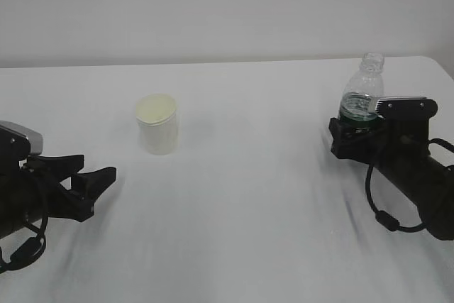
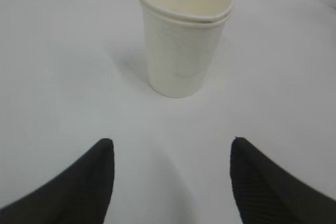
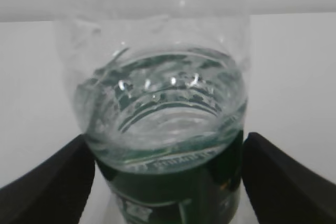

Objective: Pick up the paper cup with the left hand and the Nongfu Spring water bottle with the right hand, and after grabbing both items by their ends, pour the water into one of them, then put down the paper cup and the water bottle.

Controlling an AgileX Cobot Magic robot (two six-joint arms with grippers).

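The paper cup [image 1: 157, 124] stands upright on the white table, its cream inside showing. My left gripper [image 1: 98, 164] lies low on the table to the cup's front left, open and empty. In the left wrist view the cup [image 2: 184, 40] stands ahead of the gripper [image 2: 170, 142], well clear of both fingertips. The Nongfu Spring water bottle [image 1: 363, 94] stands upright at the right, uncapped. My right gripper [image 1: 355, 129] has its jaws spread on either side of the green label. In the right wrist view the bottle [image 3: 163, 129] fills the gap of that gripper [image 3: 168, 137], with water [image 3: 157, 114] inside.
The white table [image 1: 248, 211] stretches between the two arms with nothing else on it. A pale wall runs behind the far edge. Black cable loops hang off the right arm [image 1: 397, 175].
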